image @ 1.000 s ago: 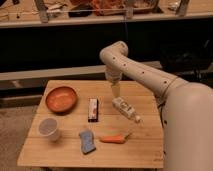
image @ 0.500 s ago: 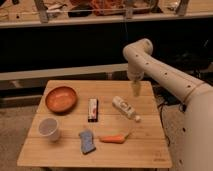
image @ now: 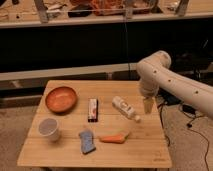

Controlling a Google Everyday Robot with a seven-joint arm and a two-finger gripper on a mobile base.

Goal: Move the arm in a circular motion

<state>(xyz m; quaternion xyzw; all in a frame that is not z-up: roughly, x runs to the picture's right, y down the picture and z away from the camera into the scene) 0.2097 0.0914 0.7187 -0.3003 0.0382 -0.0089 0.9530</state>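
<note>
The arm (image: 172, 82) reaches in from 3 o'clock, its base cut off at the frame edge and its elbow above the wooden table's (image: 150, 150) right rim. The gripper (image: 148, 105) hangs at the white bottle's (image: 125, 108) 3 o'clock, just beside it. Parted or closed? Impossible to say.

Your gripper (image: 148, 105) hangs over the wooden table's (image: 150, 152) right edge, just beside the lying white bottle (image: 125, 108). An orange bowl (image: 61, 99), paper cup (image: 49, 129), snack bar (image: 93, 109), blue sponge (image: 87, 141) and carrot (image: 114, 138) occupy left and middle; bare boards lie front right.
</note>
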